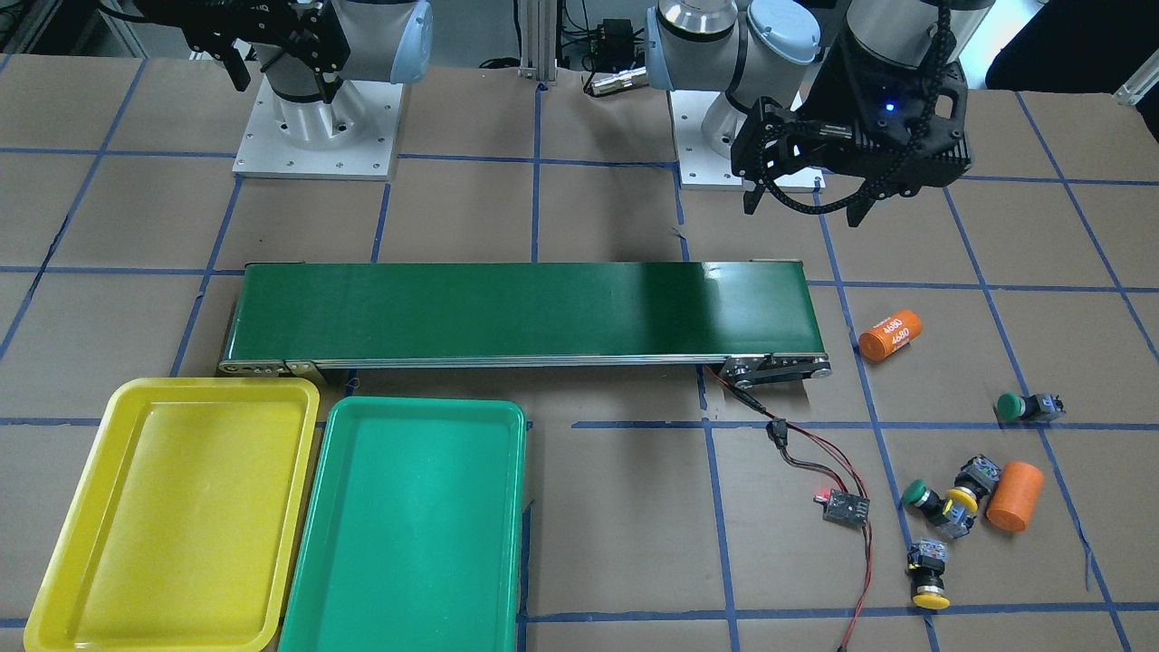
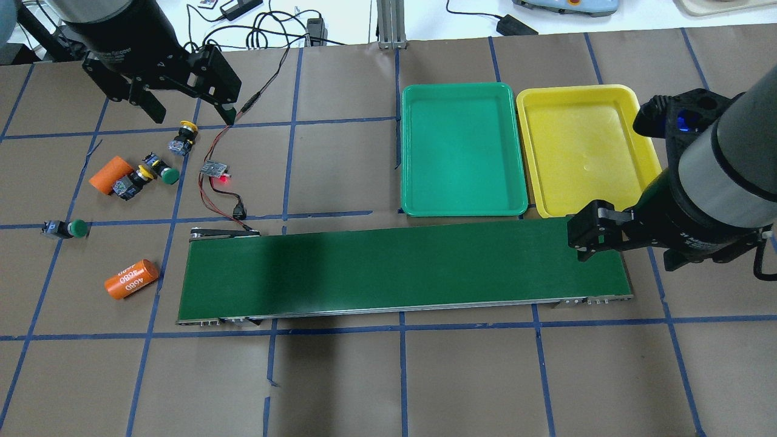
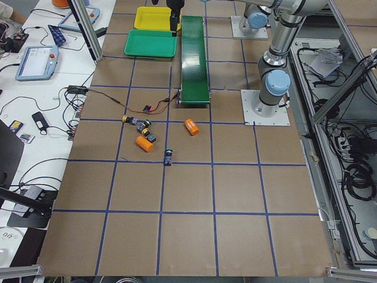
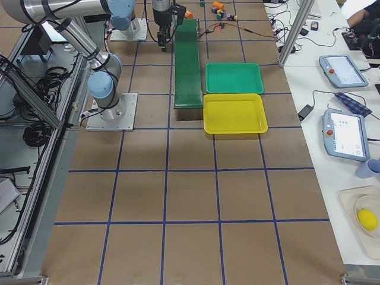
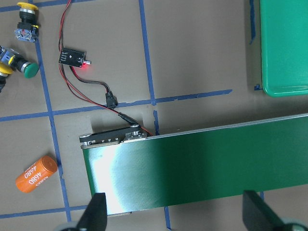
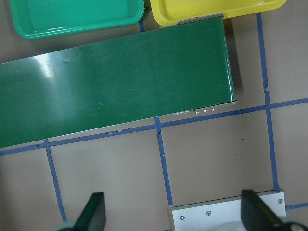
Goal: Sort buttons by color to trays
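Four buttons lie on the table at my left. Two are green (image 2: 67,228) (image 2: 165,175), two are yellow (image 2: 184,136) (image 2: 136,179). One green and one yellow touch in a cluster (image 1: 946,500). The empty green tray (image 2: 461,149) and yellow tray (image 2: 583,145) stand side by side on the far side of the belt's right half. My left gripper (image 2: 185,114) is open and empty, high above the belt's left end. My right gripper (image 1: 282,77) is open and empty over bare table beside the belt's right end, as the right wrist view (image 6: 173,214) shows.
A long dark-green conveyor belt (image 2: 400,270) crosses the table's middle. Two orange cylinders (image 2: 130,279) (image 2: 109,175) lie among the buttons. A small circuit board (image 2: 215,170) with a red light and red-black wires runs to the belt's left end.
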